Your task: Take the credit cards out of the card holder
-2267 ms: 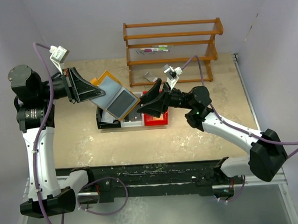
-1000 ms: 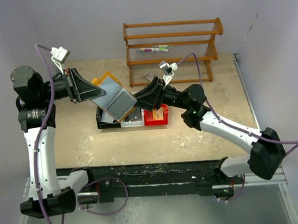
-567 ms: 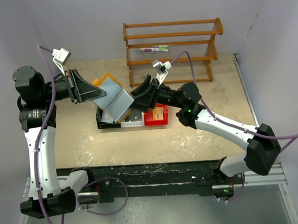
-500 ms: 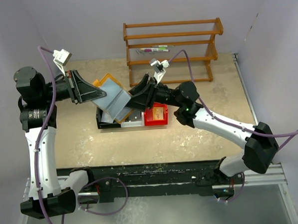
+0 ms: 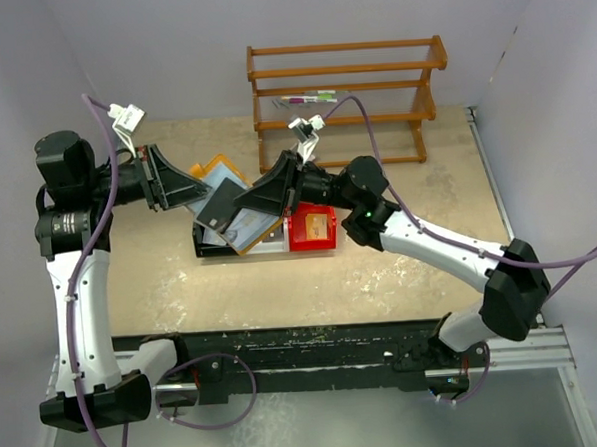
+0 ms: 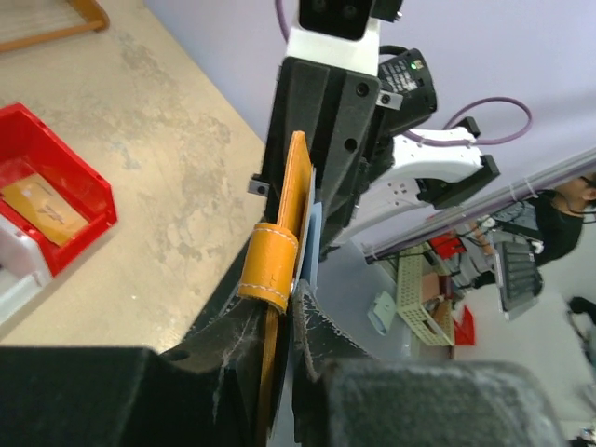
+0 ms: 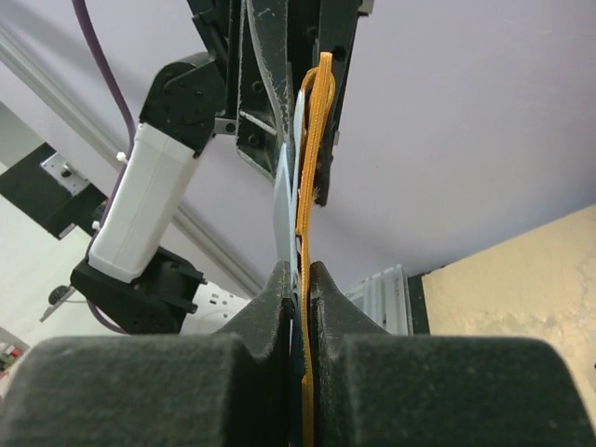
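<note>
The card holder (image 5: 241, 225), tan-orange outside and pale blue-grey inside, hangs open in the air above the bins. My left gripper (image 5: 189, 192) is shut on its left edge; the left wrist view shows the orange leather (image 6: 296, 191) pinched between those fingers (image 6: 284, 303). My right gripper (image 5: 251, 200) is shut on the opposite edge. In the right wrist view, orange and pale blue layers (image 7: 313, 158) run up from between its tips (image 7: 298, 272). A dark grey panel (image 5: 217, 203) lies on the holder's inside; I cannot tell whether it is one of the credit cards.
Below the holder stand a black bin (image 5: 210, 248), a white bin (image 5: 271, 246) and a red bin (image 5: 313, 241) holding a tan flat item. A wooden rack (image 5: 347, 91) stands at the back. The red bin (image 6: 65, 200) also shows in the left wrist view.
My right gripper moved left from over the red bin to the holder and closed on its right edge. The holder has tilted and dropped slightly.
</note>
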Robot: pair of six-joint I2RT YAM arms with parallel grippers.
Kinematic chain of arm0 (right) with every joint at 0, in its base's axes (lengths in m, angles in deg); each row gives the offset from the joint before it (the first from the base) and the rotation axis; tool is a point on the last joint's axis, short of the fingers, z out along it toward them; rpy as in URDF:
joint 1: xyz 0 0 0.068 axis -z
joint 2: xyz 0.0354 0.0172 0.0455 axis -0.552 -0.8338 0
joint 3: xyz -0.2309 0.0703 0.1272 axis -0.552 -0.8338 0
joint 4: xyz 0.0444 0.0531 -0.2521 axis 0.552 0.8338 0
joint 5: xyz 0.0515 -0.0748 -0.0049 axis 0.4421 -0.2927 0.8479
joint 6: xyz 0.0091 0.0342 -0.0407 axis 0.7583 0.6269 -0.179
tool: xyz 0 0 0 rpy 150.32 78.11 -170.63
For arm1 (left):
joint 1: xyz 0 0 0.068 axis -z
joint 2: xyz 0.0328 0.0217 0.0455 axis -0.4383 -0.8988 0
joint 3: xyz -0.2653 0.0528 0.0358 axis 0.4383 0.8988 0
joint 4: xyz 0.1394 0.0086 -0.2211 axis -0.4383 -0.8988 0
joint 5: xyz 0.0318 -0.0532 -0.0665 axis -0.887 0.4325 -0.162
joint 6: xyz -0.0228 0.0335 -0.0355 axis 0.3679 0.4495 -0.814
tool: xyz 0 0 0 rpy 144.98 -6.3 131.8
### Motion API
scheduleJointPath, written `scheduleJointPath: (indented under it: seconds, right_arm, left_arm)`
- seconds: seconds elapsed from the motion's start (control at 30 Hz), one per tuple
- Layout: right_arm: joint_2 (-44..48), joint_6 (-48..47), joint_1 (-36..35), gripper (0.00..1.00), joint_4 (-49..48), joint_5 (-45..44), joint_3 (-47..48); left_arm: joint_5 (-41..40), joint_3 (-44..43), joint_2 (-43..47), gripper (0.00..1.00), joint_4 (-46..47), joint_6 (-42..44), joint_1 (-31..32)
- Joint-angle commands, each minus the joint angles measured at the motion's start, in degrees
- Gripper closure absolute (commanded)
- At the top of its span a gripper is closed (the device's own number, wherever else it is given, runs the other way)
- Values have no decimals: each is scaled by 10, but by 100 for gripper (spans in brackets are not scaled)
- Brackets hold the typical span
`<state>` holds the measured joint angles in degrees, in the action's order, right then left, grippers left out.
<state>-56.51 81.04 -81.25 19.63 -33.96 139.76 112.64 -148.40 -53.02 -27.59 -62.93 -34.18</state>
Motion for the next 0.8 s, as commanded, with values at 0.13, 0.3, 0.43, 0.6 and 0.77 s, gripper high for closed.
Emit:
scheduleJointPath:
  seconds: [0.13, 0.3, 0.43, 0.6, 0.77]
  right_arm:
    - [52, -77, -3, 100, 176, -22, 54]
    - [48, -132, -3, 100, 282, -19, 95]
    - [11, -170, -3, 100, 368, 6, 167]
    - [-31, -202, -3, 100, 458, 19, 238]
    - [-45, -205, -3, 97, 491, 35, 264]
  left_arm:
    - [-63, -65, 1, 49, -95, 165, -1]
    - [-26, -48, 13, 33, -87, 174, -1]
    - [-6, -7, 22, 32, -127, 230, -1]
    - [-14, 25, 18, 36, -192, 314, -1]
    - [-13, 46, 13, 62, -191, 315, -1]
